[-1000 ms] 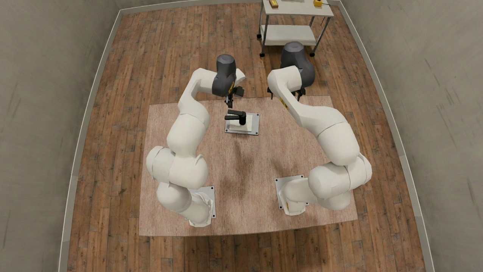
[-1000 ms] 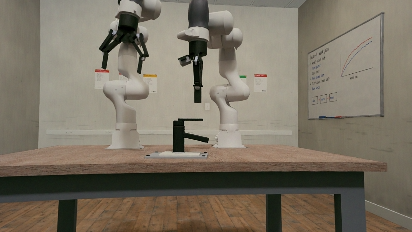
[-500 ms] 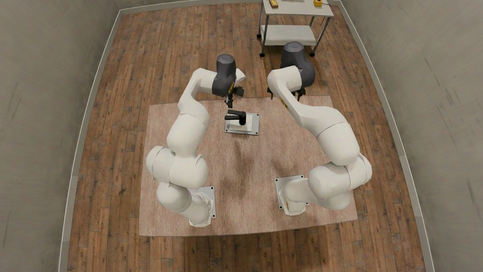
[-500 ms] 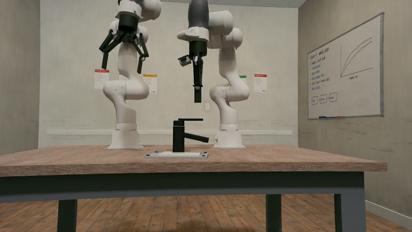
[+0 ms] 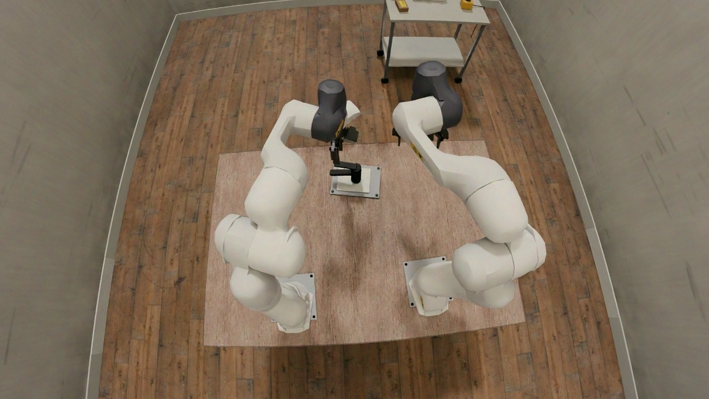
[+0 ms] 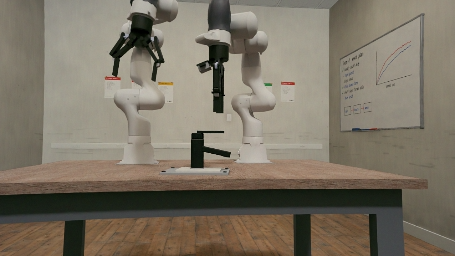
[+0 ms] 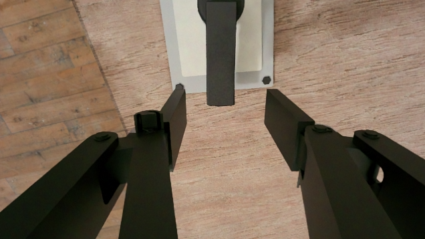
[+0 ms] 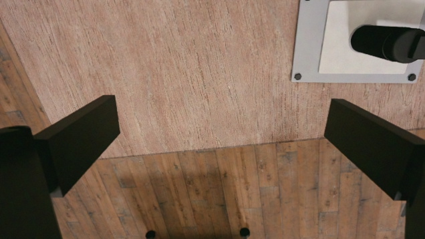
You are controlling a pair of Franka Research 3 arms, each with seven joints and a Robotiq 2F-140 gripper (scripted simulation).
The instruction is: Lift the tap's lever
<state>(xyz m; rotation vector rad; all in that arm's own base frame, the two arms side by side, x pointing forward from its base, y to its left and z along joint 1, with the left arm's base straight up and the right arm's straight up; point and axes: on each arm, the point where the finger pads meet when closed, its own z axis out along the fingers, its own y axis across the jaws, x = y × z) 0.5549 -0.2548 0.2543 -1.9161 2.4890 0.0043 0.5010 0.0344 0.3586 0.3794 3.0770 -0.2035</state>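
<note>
- Left gripper (image 5: 335,159) (image 6: 218,112) (image 7: 225,90), partly open, is hovering above the tap (image 5: 355,176) (image 6: 197,154) (image 7: 201,11) (image 8: 369,41), seemingly approaching its lever (image 5: 345,165) (image 6: 211,131) (image 7: 220,53) (image 8: 419,48).
- Right gripper (image 5: 419,144) (image 6: 134,77) (image 8: 224,98), wide open, is waiting.
- Lifting is probably requiring descent first.

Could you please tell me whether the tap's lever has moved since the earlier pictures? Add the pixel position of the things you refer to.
No, the lever (image 5: 346,165) (image 6: 210,131) (image 7: 220,57) (image 8: 419,48) shows no visible shift: against the spout (image 5: 339,172) (image 6: 216,151) in the exterior view, it lies level above it, as before.
</note>
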